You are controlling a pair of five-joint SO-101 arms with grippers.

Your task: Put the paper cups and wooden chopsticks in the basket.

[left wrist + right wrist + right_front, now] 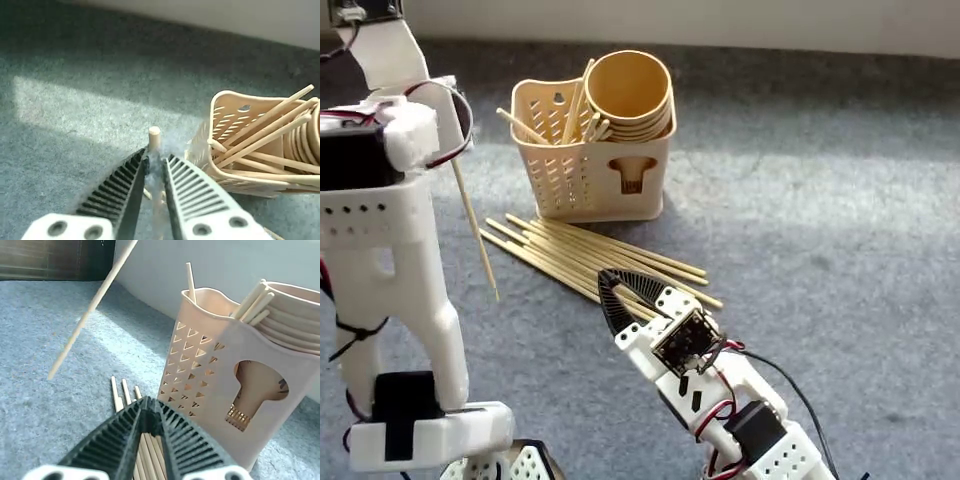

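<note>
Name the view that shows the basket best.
High view: the whole basket, open top included, seen from above. Left wrist view catches one corner, cut off at the edge; right wrist view its front wall up close.

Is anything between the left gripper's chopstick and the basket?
Nothing visible stands between the chopstick in the left gripper and the basket. The leaning chopsticks already inside crowd the near compartment's opening.

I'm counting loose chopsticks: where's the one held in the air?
High view: the lifted chopstick hangs from the left gripper, left of the basket, its lower tip beside the chopstick pile.
</note>
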